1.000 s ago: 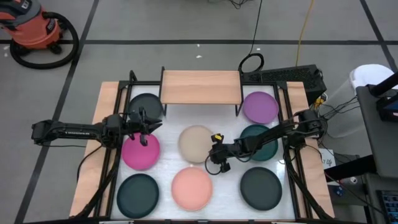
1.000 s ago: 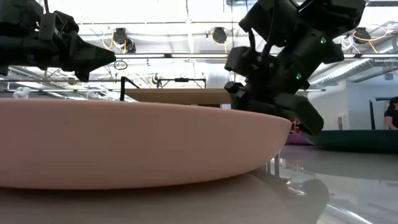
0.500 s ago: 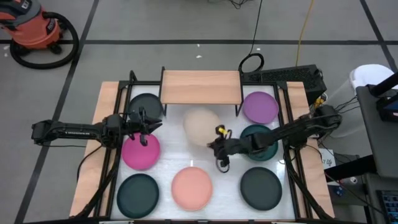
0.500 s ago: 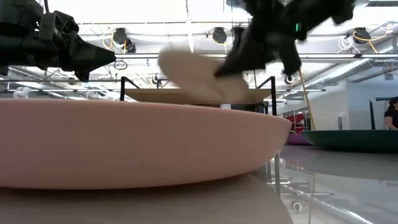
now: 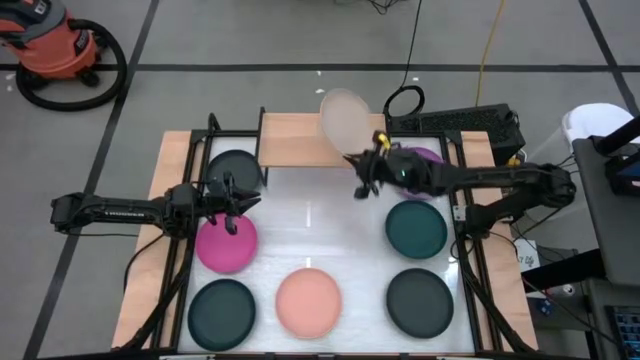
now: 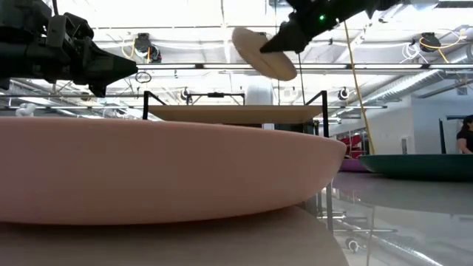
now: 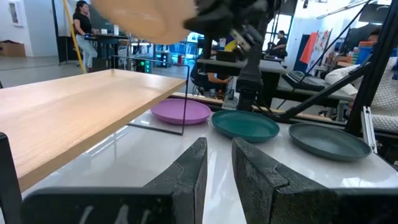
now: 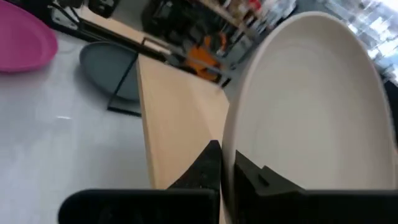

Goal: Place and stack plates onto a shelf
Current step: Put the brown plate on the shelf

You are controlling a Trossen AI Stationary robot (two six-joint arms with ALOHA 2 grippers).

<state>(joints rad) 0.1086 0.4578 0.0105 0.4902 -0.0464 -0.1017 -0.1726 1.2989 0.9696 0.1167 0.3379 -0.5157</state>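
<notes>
Seven plates lie flat on the white tabletop [image 5: 310,225], and one is held aloft.

- Beige plate [image 5: 345,118]: tilted, raised above the right end of the shelf [image 5: 300,140], pinched at its rim by the right gripper [image 5: 367,168], whose fingers close on either face of the rim in the right wrist view [image 8: 217,168].
- Shelf: light-wood board on black legs at 12 o'clock of the table, nothing resting on it.
- Purple plate [image 5: 425,165]: at 2 o'clock, partly hidden under the right arm.
- Teal plate [image 5: 416,228]: at 3 o'clock.
- Right charcoal plate [image 5: 420,302]: at 5 o'clock.
- Salmon plate [image 5: 309,302]: at 6 o'clock.
- Dark plate [image 5: 221,313]: at 7 o'clock.
- Magenta plate [image 5: 228,246]: at 9 o'clock.
- Rear dark plate [image 5: 240,168]: at 10 o'clock, just beside the shelf's left legs.
- Left gripper [image 5: 232,199]: hovers over the magenta plate's far rim, fingers [image 7: 186,174] nearly together with a narrow gap, holding nothing.
</notes>
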